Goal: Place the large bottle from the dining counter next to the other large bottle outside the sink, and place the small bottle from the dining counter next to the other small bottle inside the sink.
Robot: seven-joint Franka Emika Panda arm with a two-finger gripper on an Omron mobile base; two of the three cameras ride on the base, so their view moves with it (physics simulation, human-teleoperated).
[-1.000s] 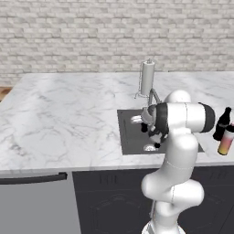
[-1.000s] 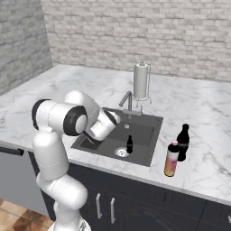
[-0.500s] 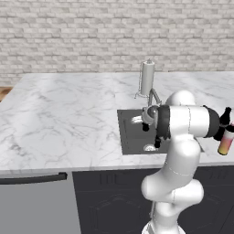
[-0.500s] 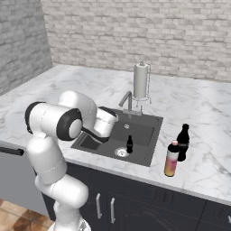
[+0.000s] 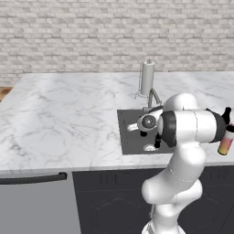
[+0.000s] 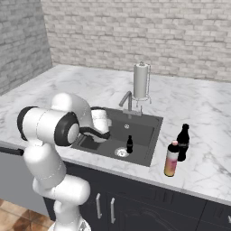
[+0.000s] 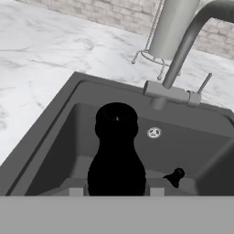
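Looking over the arm in the left base view, the gripper (image 5: 145, 122) hangs above the near-left part of the sink (image 5: 130, 147), and the large bottle from the dining counter (image 5: 226, 141) stands at the right edge of the picture, just right of the elbow.

From the right base view, that pink-orange bottle stands just beside the other large bottle (image 6: 182, 142) on the marble right of the basin, so I judge the first half of the task finished. One small dark bottle (image 6: 129, 144) stands upright in the basin near the drain (image 6: 121, 152). The hand sits low over the basin's left side; what it carries is hidden there.

In the hand view, a second small bottle (image 7: 117, 155) rises between the fingertips (image 7: 77, 191), which sit close at either side of its base, so the grip appears closed on it. The faucet (image 7: 183, 55) and paper towel roll (image 7: 171, 26) stand beyond.

Risks as I judge them: releasing too high would topple the bottle; lowering it too near the standing bottle could knock that one over; setting it far left would leave the pair apart.
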